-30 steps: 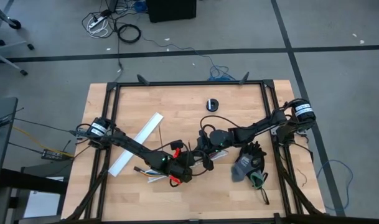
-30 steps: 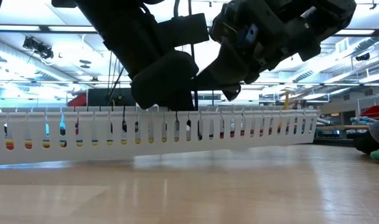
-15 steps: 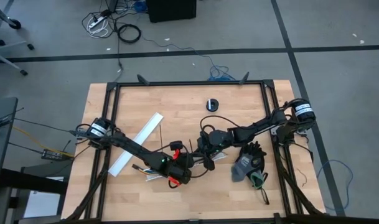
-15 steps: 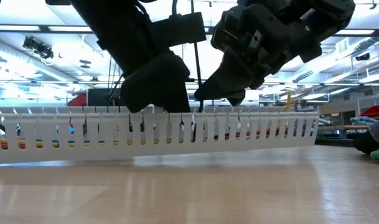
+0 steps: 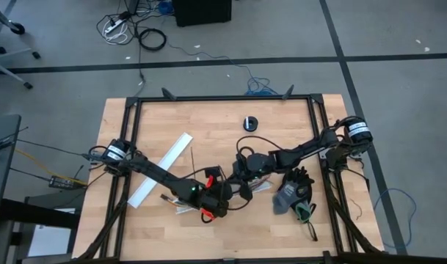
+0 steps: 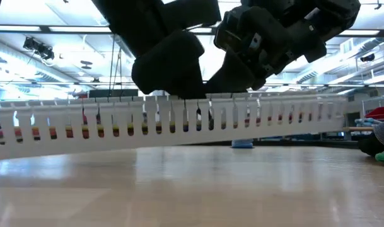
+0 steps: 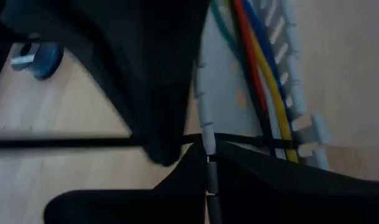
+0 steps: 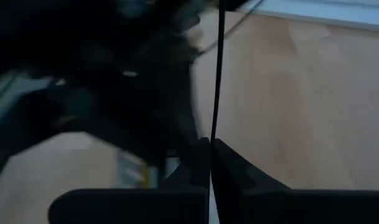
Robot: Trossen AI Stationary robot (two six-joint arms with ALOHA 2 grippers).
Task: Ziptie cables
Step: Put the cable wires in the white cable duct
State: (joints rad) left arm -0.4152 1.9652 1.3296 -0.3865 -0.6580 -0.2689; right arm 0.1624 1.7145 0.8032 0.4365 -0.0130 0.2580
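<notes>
The left tool (image 5: 222,196) and the right tool (image 5: 241,176) are both closed, the left clamped on the side wall of the long white slotted plastic channel and the right on a thin black plastic ziptie (image 7: 83,142), and they meet just above the channel (image 6: 255,120), which hangs tilted over the wooden surface (image 5: 208,128). The coloured thin flexible cables (image 7: 257,68), red, blue, yellow and green, lie inside this channel. A grey and black glove (image 5: 293,192) lies on the surface near the channel, on the right arm's side.

Left gripper (image 7: 208,163), closed, pinched the side wall of a white slotted channel (image 7: 71,143). Coloured cables (image 7: 259,74) lay in the channel (image 7: 289,62) on the wooden bench (image 7: 345,74).
</notes>
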